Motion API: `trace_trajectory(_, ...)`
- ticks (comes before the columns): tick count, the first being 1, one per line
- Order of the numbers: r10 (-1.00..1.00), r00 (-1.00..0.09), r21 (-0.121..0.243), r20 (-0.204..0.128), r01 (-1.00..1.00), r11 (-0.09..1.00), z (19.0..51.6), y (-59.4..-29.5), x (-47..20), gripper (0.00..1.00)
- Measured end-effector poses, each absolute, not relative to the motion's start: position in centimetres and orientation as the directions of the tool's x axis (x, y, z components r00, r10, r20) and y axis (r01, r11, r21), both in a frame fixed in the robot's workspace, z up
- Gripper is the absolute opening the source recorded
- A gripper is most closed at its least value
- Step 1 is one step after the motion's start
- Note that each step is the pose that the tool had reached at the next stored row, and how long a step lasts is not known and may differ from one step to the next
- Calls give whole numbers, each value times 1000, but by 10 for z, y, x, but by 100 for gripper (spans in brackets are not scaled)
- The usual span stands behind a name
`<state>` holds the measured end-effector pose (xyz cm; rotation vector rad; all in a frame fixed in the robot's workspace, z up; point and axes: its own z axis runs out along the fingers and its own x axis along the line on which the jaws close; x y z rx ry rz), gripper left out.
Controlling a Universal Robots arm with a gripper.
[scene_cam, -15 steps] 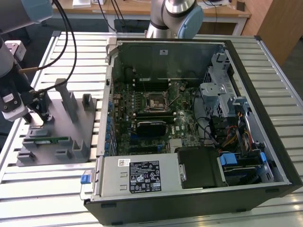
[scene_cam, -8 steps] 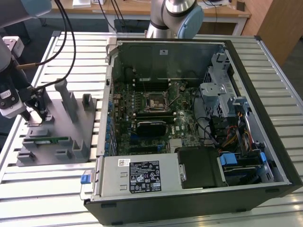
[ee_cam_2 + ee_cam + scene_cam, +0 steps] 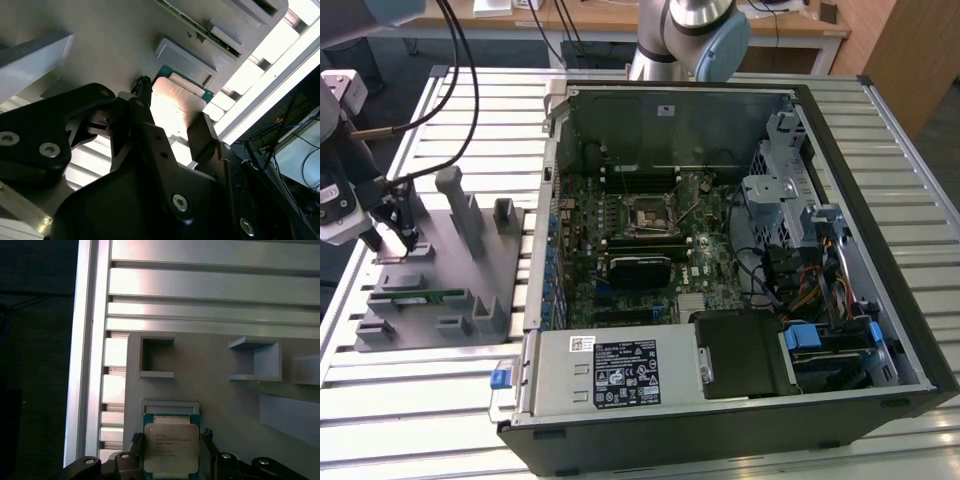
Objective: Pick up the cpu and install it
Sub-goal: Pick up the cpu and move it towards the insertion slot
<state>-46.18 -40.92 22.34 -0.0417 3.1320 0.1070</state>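
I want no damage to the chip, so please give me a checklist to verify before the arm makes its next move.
1. Is the claw down at the cpu: ok, the chip lies centred in it in the first wrist view.
2. Does the cpu lie flat in the grey fixture: ok.
3. Grip of the claw on the cpu: cannot tell.
4. Is the computer case open: ok.
5. Is the socket empty and ready: ok.
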Motion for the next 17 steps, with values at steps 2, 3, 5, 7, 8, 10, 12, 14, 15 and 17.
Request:
trace_trajectory(2, -26, -1000, 68, -8, -27, 997, 225, -409, -462, 53)
trace_trajectory(3, -26, -1000, 68, -8, -27, 997, 226, -409, -462, 53)
trace_trajectory(5, -26, -1000, 68, -8, -27, 997, 228, -409, -462, 53)
trace_trajectory(7, -26, -1000, 68, -8, -27, 997, 229, -409, -462, 53)
trace_trajectory(8, -26, -1000, 68, -8, -27, 997, 230, -409, -462, 53)
trace_trajectory(10, -26, -1000, 68, -8, -27, 997, 232, -409, -462, 53)
trace_trajectory(12, -26, -1000, 68, -8, -27, 997, 234, -409, -462, 53)
trace_trajectory(14, -26, -1000, 68, -8, -27, 997, 235, -409, -462, 53)
trace_trajectory(15, -26, -1000, 68, -8, -27, 997, 236, -409, -462, 53)
trace_trajectory(17, -26, -1000, 68, -8, -27, 997, 237, -409, -462, 53)
